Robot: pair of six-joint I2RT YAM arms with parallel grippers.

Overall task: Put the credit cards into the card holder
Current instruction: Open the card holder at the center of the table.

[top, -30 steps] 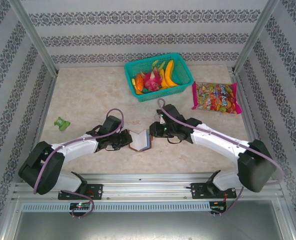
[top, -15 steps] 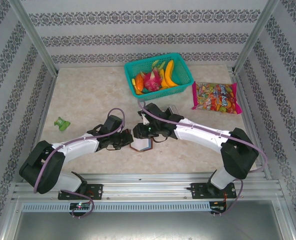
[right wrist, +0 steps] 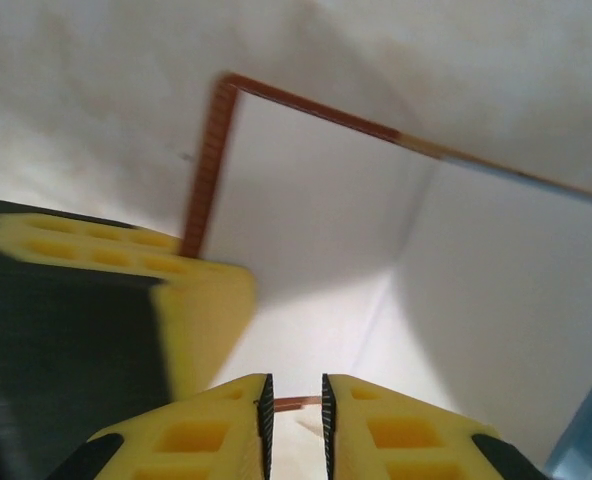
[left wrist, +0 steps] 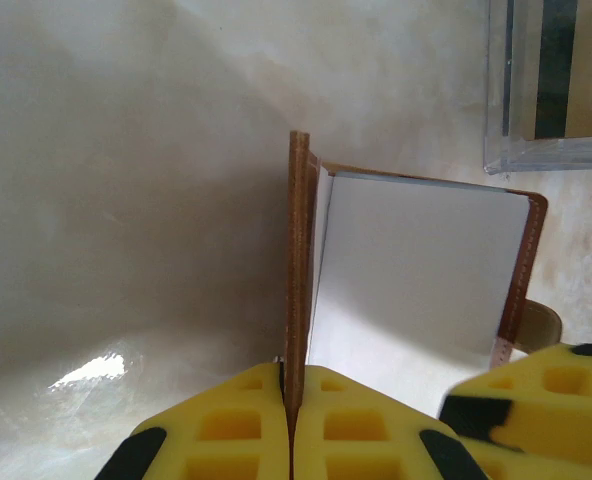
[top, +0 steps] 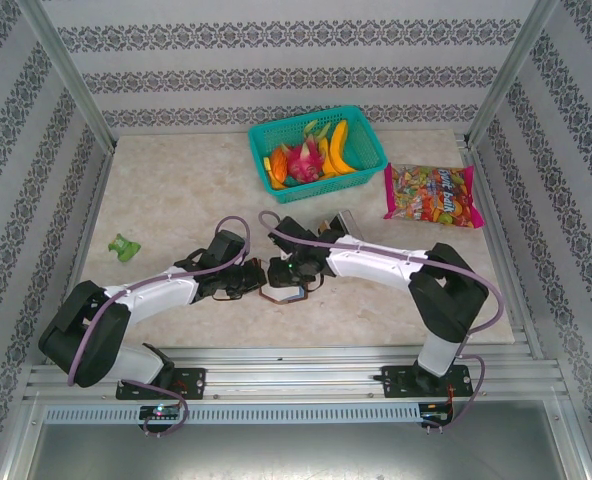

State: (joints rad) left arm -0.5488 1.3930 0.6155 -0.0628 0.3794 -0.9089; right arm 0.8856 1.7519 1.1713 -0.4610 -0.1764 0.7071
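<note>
Swung leftward since a second ago, the right arm now holds the right gripper (right wrist: 294, 408) directly over the open card holder (left wrist: 298, 250). It sits close against the left gripper (left wrist: 291, 425), which has kept its place.

Left jaws are pressed together, pinching the near edge of the holder's brown flap, so that flap stands upright straight ahead of them. To the right of those jaws the holder's other leaf spreads away, its pale inner face showing.

Right jaws stand a narrow gap apart. A thin brown sliver crosses that gap, and whether they grip it cannot be told. Ahead of the right jaws lies the holder's open V, both pale inner faces meeting at a crease.

Beyond the left jaws, up and to their right, a clear plastic box (left wrist: 551, 110) holds the credit cards (left wrist: 553, 70). They show as dark and tan bands, apart from the holder.
</note>
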